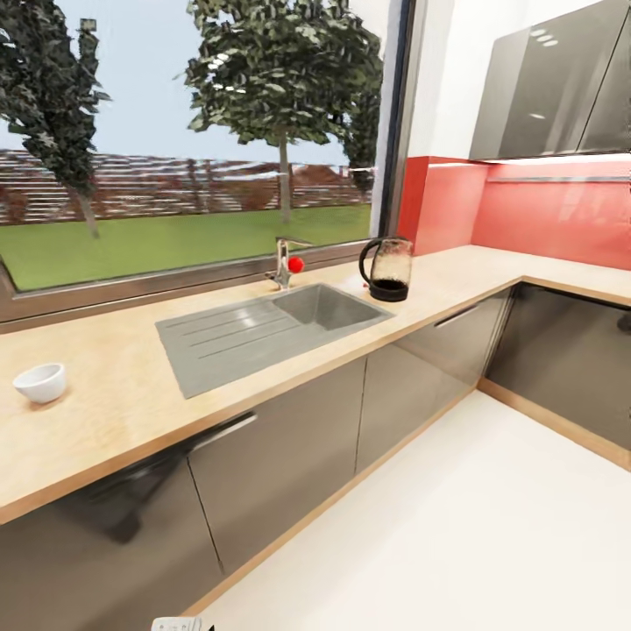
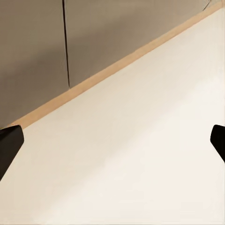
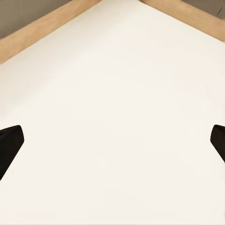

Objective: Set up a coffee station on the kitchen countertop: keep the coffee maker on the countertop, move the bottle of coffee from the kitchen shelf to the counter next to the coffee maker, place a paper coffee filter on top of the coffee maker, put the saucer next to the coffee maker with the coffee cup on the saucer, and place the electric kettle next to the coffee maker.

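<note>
We see the kitchen countertop [image 1: 123, 394] cut off by the left and right edges. Of each gripper, the left [image 2: 112, 143] and the right [image 3: 112, 143], we see only dark fingertips at the picture's sides.

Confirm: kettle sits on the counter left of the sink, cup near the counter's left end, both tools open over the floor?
Not quite. In the head view the electric kettle stands right of the sink, not left of it, on the kitchen countertop. The coffee cup is near the left end. Both wrist views show the left tool and right tool open over the floor.
</note>
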